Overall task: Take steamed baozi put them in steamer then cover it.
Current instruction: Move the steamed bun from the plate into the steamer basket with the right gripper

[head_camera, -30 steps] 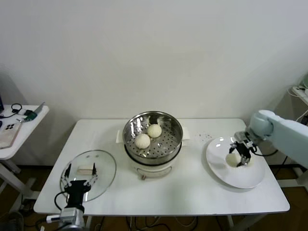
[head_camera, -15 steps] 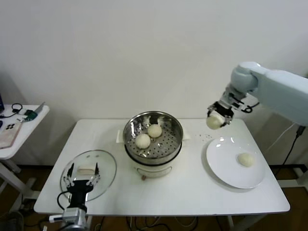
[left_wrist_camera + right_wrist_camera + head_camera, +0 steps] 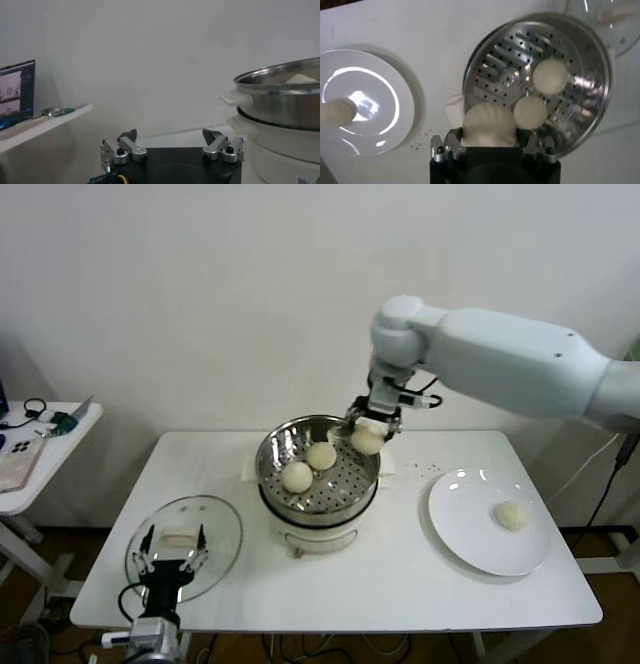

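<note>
My right gripper [image 3: 368,430] is shut on a cream-white baozi [image 3: 366,440] [image 3: 490,125] and holds it above the right rim of the shiny steamer [image 3: 277,446] [image 3: 590,55]. Two baozi [image 3: 320,455] [image 3: 296,477] lie on the steamer's perforated bottom. One more baozi [image 3: 511,515] rests on the white plate [image 3: 470,524] at the right. The glass cover [image 3: 215,524] with its white handle lies flat on the table at the front left. My left gripper [image 3: 168,556] [image 3: 171,142] hovers open at the cover's near edge, empty.
The steamer sits on a white cooker base [image 3: 315,534] at the table's middle. A small side table [image 3: 40,444] with a laptop and clutter stands at the far left. A white wall runs behind the table.
My right gripper lifted a baozi off the plate and carried it left, from the plate to above the steamer's right rim. The left gripper stayed by the cover.
</note>
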{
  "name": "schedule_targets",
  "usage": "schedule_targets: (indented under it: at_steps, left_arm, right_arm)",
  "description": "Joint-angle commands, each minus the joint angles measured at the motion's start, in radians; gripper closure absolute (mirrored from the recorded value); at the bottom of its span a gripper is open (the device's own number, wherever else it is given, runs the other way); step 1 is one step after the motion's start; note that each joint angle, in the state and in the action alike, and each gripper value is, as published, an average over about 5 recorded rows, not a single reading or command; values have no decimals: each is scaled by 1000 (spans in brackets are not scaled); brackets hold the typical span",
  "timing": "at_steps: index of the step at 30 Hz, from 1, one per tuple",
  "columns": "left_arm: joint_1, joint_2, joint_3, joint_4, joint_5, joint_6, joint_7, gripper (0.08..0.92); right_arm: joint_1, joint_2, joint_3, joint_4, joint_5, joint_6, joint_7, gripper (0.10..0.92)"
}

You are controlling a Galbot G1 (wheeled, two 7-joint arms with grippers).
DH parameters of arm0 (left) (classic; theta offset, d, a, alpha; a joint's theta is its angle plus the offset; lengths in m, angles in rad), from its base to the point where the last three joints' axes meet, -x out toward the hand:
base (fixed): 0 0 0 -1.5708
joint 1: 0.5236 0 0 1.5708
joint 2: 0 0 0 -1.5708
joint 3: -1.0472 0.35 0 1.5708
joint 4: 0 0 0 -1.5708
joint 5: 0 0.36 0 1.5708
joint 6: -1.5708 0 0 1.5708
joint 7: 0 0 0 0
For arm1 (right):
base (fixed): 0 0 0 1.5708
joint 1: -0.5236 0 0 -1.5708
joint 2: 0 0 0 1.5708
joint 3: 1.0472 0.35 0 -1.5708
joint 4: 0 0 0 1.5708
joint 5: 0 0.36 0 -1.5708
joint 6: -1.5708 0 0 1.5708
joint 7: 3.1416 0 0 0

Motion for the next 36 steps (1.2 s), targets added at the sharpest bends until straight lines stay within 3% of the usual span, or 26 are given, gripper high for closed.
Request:
schedule_targets:
  at_steps: [1, 29, 36]
  left_arm:
    - [7, 12, -1, -14, 0, -3, 1, 177]
    - [4, 16, -9, 10, -12, -6, -1, 177]
    - [2, 15, -9, 13, -13, -6, -1, 177]
  right_arm:
    - [-97, 174, 19, -43, -45, 45, -9, 314]
    - [-185, 204, -34, -122, -42, 86, -39, 308]
    - [-183, 199, -17, -130, -39, 91, -50, 222]
